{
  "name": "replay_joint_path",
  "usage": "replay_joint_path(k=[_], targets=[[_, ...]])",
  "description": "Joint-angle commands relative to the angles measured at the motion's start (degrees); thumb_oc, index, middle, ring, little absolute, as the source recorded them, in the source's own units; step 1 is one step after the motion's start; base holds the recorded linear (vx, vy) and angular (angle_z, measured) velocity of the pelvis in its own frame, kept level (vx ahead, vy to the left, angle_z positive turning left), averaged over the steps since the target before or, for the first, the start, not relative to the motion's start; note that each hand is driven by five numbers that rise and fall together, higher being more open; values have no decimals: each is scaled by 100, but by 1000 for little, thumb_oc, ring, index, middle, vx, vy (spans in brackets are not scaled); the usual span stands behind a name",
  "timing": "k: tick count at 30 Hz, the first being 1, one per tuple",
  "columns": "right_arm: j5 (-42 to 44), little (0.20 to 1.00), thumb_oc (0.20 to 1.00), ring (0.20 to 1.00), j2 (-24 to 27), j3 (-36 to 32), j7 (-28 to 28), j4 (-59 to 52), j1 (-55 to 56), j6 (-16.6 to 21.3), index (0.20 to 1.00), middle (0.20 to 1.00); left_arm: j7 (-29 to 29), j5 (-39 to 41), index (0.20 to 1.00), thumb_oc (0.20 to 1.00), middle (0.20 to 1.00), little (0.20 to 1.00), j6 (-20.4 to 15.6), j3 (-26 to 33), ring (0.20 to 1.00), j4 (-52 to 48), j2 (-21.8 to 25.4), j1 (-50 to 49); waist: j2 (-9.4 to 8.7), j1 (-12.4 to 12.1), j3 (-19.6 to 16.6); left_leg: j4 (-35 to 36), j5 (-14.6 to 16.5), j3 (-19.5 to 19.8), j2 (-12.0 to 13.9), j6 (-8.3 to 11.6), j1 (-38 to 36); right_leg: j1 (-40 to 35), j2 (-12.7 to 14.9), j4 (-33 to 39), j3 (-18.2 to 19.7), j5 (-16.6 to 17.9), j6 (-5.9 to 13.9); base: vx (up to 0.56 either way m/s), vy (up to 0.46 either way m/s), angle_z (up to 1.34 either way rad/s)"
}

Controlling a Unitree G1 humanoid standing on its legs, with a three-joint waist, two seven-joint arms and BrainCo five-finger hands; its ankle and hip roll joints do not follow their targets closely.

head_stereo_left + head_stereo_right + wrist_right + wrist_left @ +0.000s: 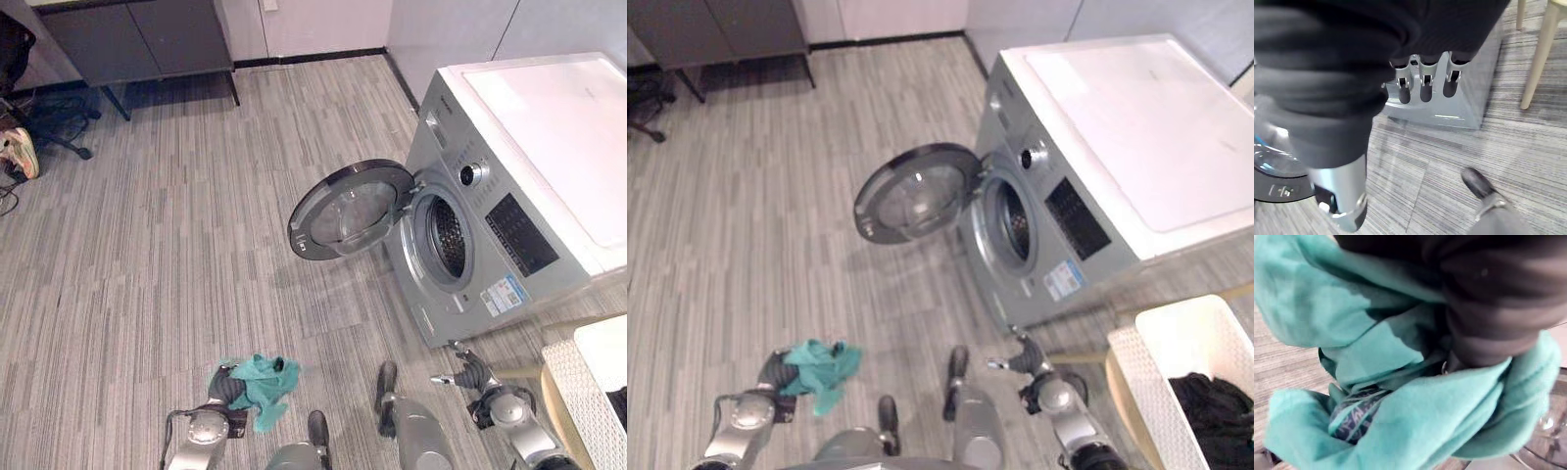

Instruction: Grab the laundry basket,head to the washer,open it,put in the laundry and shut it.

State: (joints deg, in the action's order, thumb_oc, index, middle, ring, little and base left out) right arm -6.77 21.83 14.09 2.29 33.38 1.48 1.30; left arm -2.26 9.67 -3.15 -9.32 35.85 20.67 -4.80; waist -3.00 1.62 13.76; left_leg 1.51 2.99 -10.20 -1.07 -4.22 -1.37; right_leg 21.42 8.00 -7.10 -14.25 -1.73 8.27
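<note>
A silver front-loading washer (509, 225) stands at the right with its round door (348, 208) swung wide open to the left, so the drum opening (448, 238) is uncovered. My left hand (227, 390) is low at the left, shut on a bunched teal cloth (257, 385); in the left wrist view the teal cloth (1400, 382) wraps all around the hand. My right hand (470, 372) hangs near the washer's lower front corner, its fingers (1422, 88) relaxed and holding nothing. The white laundry basket (1176, 362) sits at the far right with dark laundry (1215, 411) inside.
The basket rests on a pale wooden stool (554, 411), whose legs (1542, 54) stand right beside the washer. A dark cabinet (147, 39) on legs and an office chair (49, 117) are at the far left. Striped grey floor (176, 255) lies open before the washer door.
</note>
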Motion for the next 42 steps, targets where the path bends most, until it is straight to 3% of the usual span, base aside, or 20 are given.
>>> replay_joint_path(k=[1, 4, 5, 6, 7, 8, 10, 11, 13, 17, 18, 21, 26, 31, 33, 36, 37, 40, 41, 42], targets=[[-64, 1000, 1000, 1000, 237, -58, 7, -70, -38, 138, 1000, 1000, 61, -325, 200, 200, 200, 200, -260, -24, 200, -628, 126, -28, 75, 18, 6, -287, 802, 394, -195, 181, -494, -386, -85, 262, -372, 578, -8, 246, -150, 19], [-99, 1000, 1000, 1000, 249, -41, -7, -60, 14, 164, 1000, 1000, 118, -412, 200, 200, 200, 200, -231, -116, 200, -679, 73, -20, 54, 65, -103, -567, 987, 384, -154, 289, -525, -530, -120, 249, -265, 625, -135, 272, -167, 40], [-134, 1000, 1000, 1000, 343, -29, 31, -35, -43, 177, 1000, 1000, 169, -410, 200, 200, 200, 200, -240, -234, 200, -703, -15, 40, 44, 126, -216, -1327, 950, 91, 118, 514, -316, -872, -120, 395, -458, 628, -201, 222, -156, 66], [-134, 1000, 1000, 1000, 345, -30, 31, -36, -42, 177, 1000, 1000, 169, -410, 200, 200, 200, 200, -240, -234, 200, -703, -17, 40, 49, 126, -217, -1349, 962, 91, 126, 516, -305, -873, -126, 401, -460, 631, -203, 342, -225, 45], [-99, 1000, 1000, 1000, 383, -55, 38, -48, -80, 164, 1000, 1000, 169, -271, 200, 200, 200, 200, -231, -223, 200, -692, -99, 52, 56, 114, -227, -1791, 638, -80, 316, 638, -127, -1105, -190, 523, -508, 531, -280, 153, -93, 20], [-22, 1000, 1000, 1000, 403, -60, 48, -70, -106, 159, 1000, 1000, 127, -206, 200, 200, 200, 200, -232, -231, 200, -685, -123, 109, 29, 95, -190, -1930, 531, -191, 394, 651, 95, -1189, -172, 584, -517, 469, -305, 176, -101, 0], [18, 1000, 1000, 1000, 407, -61, 41, -85, -127, 145, 1000, 1000, 126, -208, 200, 200, 200, 200, -233, -254, 200, -707, -123, 131, -4, 75, -172, -1936, 581, -280, 435, 622, 307, -1244, -145, 618, -504, 424, -326, 101, -15, -22], [14, 1000, 1000, 1000, 423, -40, 73, -87, -141, 161, 1000, 1000, 136, -297, 200, 200, 200, 200, -230, -296, 200, -740, -96, 168, 27, 35, -178, -1741, 772, -247, 531, 621, 434, -1359, -208, 643, -435, 247, -270, 77, 5, -36], [24, 1000, 1000, 1000, 430, -43, 92, -78, -148, 169, 1000, 1000, 139, -395, 200, 200, 200, 200, -238, -315, 200, -783, -50, 207, -83, -4, -151, -1478, 449, -236, 525, 607, 761, -1422, -151, 665, -394, 254, -317, 110, -2, -33], [75, 1000, 1000, 1000, 385, 0, 159, 99, -175, 201, 1000, 1000, 52, -380, 200, 200, 200, 200, -248, -307, 200, -873, -6, 203, -39, -188, -89, -475, -533, 409, 582, 793, 1129, -1783, -407, 646, 20, 18, -396, 234, 78, -32], [107, 1000, 1000, 1000, 361, 24, 194, 214, -186, 208, 1000, 1000, -41, -347, 200, 200, 200, 200, -266, -340, 200, -841, -20, 207, 5, -295, -31, -143, -760, 1072, 578, 859, 1289, -1903, -527, 470, 368, -164, -438, 315, 190, -52], [78, 1000, 1000, 1000, 345, 51, 223, 390, -254, 218, 1000, 1000, -112, -336, 200, 200, 200, 200, -296, -414, 200, -787, -30, 287, 71, -340, -10, -43, -956, 1787, 589, 936, 1447, -1967, -607, 267, 839, -310, -416, 215, 177, -70], [122, 1000, 1000, 1000, 267, -126, 198, 460, -167, 230, 1000, 1000, -20, -418, 200, 200, 200, 200, -290, -596, 200, -639, -16, 400, 76, -219, -143, -309, -759, 1531, 572, 839, 1348, -2039, -433, 117, 1268, -463, -262, 213, 282, -132], [213, 1000, 1000, 1000, 89, -213, 204, 504, -180, 179, 1000, 1000, -53, -494, 200, 200, 200, 200, -305, -681, 200, -643, 97, 601, -23, -42, -178, -627, -387, 830, 396, 590, 1283, -1711, -140, -130, 1680, -283, -65, 78, 285, -91], [175, 1000, 1000, 1000, -8, -160, 197, 523, -315, 180, 1000, 1000, -170, -469, 200, 200, 200, 200, -366, -612, 200, -676, 171, 764, -8, -55, -113, -598, -186, 326, 407, 503, 1083, -1406, 78, -346, 1225, -96, -21, 13, 263, -104], [123, 1000, 1000, 1000, -39, -118, 171, 356, -325, 217, 1000, 1000, -198, -524, 200, 200, 200, 200, -393, -547, 200, -824, 215, 738, 79, -177, -98, -485, -124, -237, 468, 474, 836, -1486, 478, -505, -192, -130, -167, 29, 193, -128], [123, 1000, 1000, 1000, -39, -119, 170, 355, -324, 216, 1000, 1000, -198, -524, 200, 200, 200, 200, -393, -547, 200, -824, 215, 738, 78, -176, -93, -479, -127, -236, 466, 474, 827, -1492, 480, -505, -193, -131, -166, 89, 123, -104], [96, 1000, 1000, 1000, -52, -68, 174, 325, -301, 203, 1000, 1000, -190, -507, 200, 200, 200, 200, -382, -459, 200, -954, 221, 631, 30, -180, -108, -258, -8, -735, 401, 438, 465, -1478, 301, -793, -814, -325, -151, 70, 135, -84], [96, 1000, 1000, 1000, -52, -67, 175, 324, -301, 202, 1000, 1000, -189, -507, 200, 200, 200, 200, -382, -457, 200, -955, 221, 630, 29, -184, -107, -253, -8, -741, 400, 438, 460, -1478, 301, -795, -809, -325, -150, 1, 43, -107], [85, 1000, 1000, 1000, -77, -63, 181, 335, -264, 188, 1000, 1000, -182, -478, 200, 200, 200, 200, -385, -394, 200, -1045, 222, 559, 7, -209, -133, -149, 7, -993, 393, 445, 373, -1484, 270, -711, -1199, -333, -151, 18, 2, -101]])
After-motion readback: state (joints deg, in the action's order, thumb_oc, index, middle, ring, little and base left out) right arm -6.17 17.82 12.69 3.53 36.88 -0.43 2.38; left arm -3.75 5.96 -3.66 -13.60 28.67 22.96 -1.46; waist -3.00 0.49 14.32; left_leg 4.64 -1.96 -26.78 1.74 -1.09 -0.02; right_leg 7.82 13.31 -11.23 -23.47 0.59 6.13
